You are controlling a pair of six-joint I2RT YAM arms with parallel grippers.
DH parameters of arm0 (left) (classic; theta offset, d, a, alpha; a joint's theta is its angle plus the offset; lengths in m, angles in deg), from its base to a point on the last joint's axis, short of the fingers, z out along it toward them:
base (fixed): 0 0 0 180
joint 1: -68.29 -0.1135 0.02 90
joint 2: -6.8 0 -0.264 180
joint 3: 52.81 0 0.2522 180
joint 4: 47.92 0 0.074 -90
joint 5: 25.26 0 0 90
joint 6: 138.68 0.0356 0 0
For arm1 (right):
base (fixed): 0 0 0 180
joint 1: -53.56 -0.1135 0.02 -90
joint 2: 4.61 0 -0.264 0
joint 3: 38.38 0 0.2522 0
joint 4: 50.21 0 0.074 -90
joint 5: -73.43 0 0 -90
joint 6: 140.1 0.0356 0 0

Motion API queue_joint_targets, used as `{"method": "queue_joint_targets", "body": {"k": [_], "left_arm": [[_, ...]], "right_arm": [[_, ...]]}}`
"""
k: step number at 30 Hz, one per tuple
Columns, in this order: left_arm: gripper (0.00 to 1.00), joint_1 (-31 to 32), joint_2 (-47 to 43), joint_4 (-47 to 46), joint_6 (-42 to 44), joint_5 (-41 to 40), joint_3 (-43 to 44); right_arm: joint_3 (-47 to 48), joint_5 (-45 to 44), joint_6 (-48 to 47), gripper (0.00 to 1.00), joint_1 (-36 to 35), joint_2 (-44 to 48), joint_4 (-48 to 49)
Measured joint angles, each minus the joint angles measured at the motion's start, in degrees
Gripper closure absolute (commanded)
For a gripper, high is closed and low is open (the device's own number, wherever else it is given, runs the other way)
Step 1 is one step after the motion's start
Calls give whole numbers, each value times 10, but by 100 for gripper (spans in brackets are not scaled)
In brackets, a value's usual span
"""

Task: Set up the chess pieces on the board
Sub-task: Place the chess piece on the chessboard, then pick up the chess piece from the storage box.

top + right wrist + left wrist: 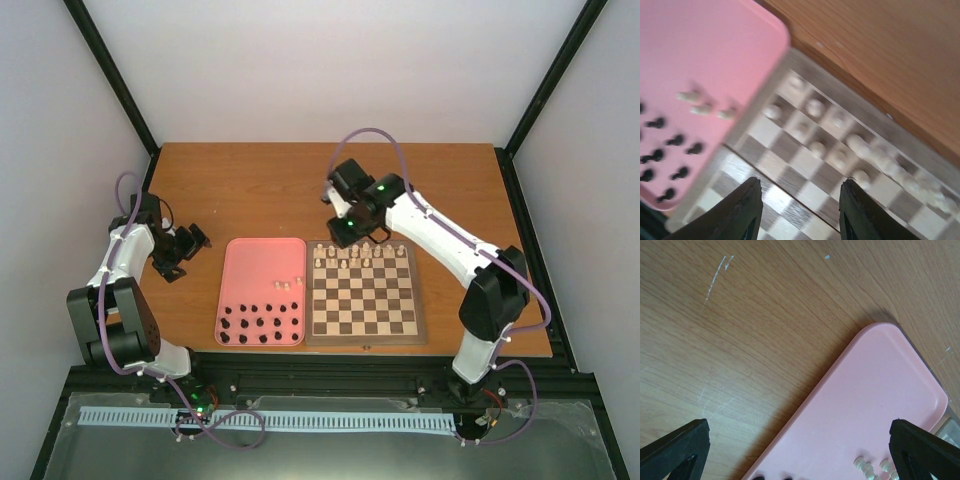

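The board [365, 320] lies in front of the right arm. Several cream chess pieces [360, 252] stand along its two far rows and look blurred in the right wrist view [815, 107]. Three more white pieces [288, 284] lie on the pink tray, also seen in the left wrist view [867, 467] and as pieces [702, 105]. My right gripper [345, 232] hovers over the board's far left corner, open, with only bare squares [790, 175] between its fingers [747, 210]. My left gripper [185, 248] stands open and holds nothing, left of the tray.
The pink tray [255, 270] sits against the board's left side; its far corner [880, 390] shows between the left fingers. Several black figures [255, 325] stand in rows at its near end. Bare wooden table [250, 190] lies beyond both.
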Motion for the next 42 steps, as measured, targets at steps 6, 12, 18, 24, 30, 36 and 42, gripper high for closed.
{"method": "queue_joint_targets", "body": {"k": [6, 12, 18, 24, 30, 36, 42], "left_arm": [[0, 0, 0, 0, 0, 1, 0], [0, 0, 0, 0, 0, 1, 0], [0, 0, 0, 0, 0, 2, 0], [0, 0, 0, 0, 0, 3, 0], [0, 0, 0, 0, 0, 5, 0], [0, 0, 0, -1, 0, 5, 0], [0, 0, 0, -2, 0, 5, 0]], "right_arm": [[143, 29, -12, 57, -82, -91, -14], [250, 58, -33, 57, -134, -258, -17], [284, 77, -57, 57, -158, -325, -31], [286, 91, -63, 58, -178, -330, -34], [286, 87, -58, 58, -191, -349, -35], [285, 59, -49, 59, -191, -369, -36], [285, 43, -45, 64, -191, -370, -35]]}}
